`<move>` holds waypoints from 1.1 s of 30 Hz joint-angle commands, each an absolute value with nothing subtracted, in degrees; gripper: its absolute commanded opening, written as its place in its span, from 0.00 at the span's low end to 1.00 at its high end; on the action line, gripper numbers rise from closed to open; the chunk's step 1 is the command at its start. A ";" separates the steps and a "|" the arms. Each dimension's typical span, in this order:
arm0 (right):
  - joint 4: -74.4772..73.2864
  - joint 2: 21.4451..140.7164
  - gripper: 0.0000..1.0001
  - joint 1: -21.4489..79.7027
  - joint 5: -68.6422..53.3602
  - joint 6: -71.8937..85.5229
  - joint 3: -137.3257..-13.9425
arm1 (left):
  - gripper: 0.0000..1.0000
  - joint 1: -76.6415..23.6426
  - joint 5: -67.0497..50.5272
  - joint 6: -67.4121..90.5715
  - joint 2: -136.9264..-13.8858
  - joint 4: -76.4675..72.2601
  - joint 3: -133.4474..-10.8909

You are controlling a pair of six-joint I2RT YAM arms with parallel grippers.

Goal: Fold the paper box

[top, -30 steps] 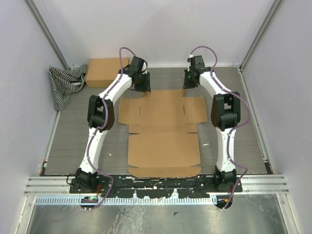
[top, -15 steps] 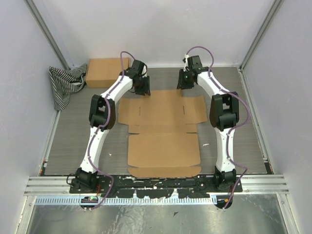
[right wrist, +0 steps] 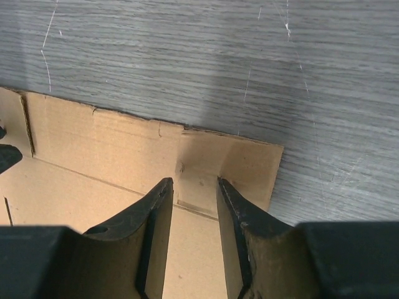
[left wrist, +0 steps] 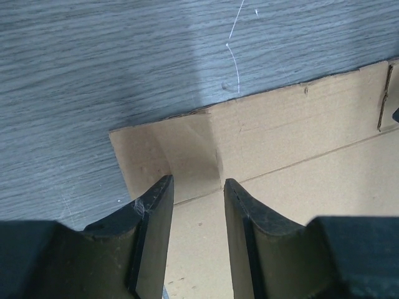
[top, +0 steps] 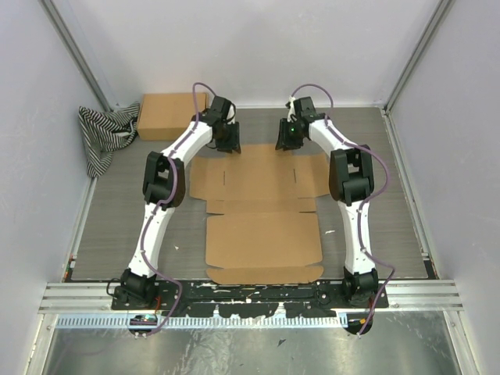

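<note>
The paper box [top: 262, 211] lies flat and unfolded as a brown die-cut sheet in the middle of the table. My left gripper [top: 229, 141] hangs over the sheet's far edge, left of centre. My right gripper [top: 287, 138] hangs over the same edge, right of centre. In the left wrist view the gripper [left wrist: 196, 187] is open, its jaws straddling a corner flap of the cardboard [left wrist: 299, 143]. In the right wrist view the gripper [right wrist: 193, 187] is open over a similar flap of the cardboard [right wrist: 112, 143]. Neither holds anything.
A fully formed brown cardboard box [top: 170, 114] stands at the back left. A black-and-white striped cloth [top: 104, 134] lies beside it against the left wall. Grey walls close in the table on three sides.
My right gripper has moved left along the sheet's far edge, toward the centre. My left gripper has shifted only slightly. The sheet has not moved.
</note>
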State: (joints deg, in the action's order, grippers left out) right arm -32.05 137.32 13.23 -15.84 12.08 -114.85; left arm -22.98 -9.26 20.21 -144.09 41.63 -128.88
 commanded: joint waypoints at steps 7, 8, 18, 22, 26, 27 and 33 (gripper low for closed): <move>-29.72 127.79 0.44 13.59 -13.17 13.46 -112.28 | 0.51 -21.26 -7.95 20.65 -135.16 42.52 -124.04; -29.71 125.86 0.46 13.59 -12.65 13.64 -112.02 | 0.53 -21.01 -7.72 20.61 -131.99 42.39 -123.02; -32.73 101.94 0.69 12.91 -5.22 17.27 -94.23 | 0.86 -20.41 -8.29 23.48 -102.52 35.06 -91.72; -29.53 90.47 0.71 12.86 -4.42 21.04 -74.95 | 0.92 -20.42 -11.28 29.29 -91.06 26.63 -71.49; -26.41 79.39 0.76 12.90 -2.75 23.63 -59.58 | 0.90 -20.39 -13.51 34.26 -83.31 20.80 -57.63; -26.32 77.30 0.78 12.86 -2.18 23.86 -57.24 | 0.89 -20.39 -13.76 34.96 -81.60 20.19 -55.63; -26.90 72.04 0.90 12.00 -1.51 23.74 -50.18 | 0.89 -20.44 -12.93 35.17 -78.96 21.50 -51.34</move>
State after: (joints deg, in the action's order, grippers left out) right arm -30.39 76.23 12.82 -3.25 22.70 -50.87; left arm -20.40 -12.40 33.36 -82.41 25.74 -51.83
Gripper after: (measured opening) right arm 0.886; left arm 0.896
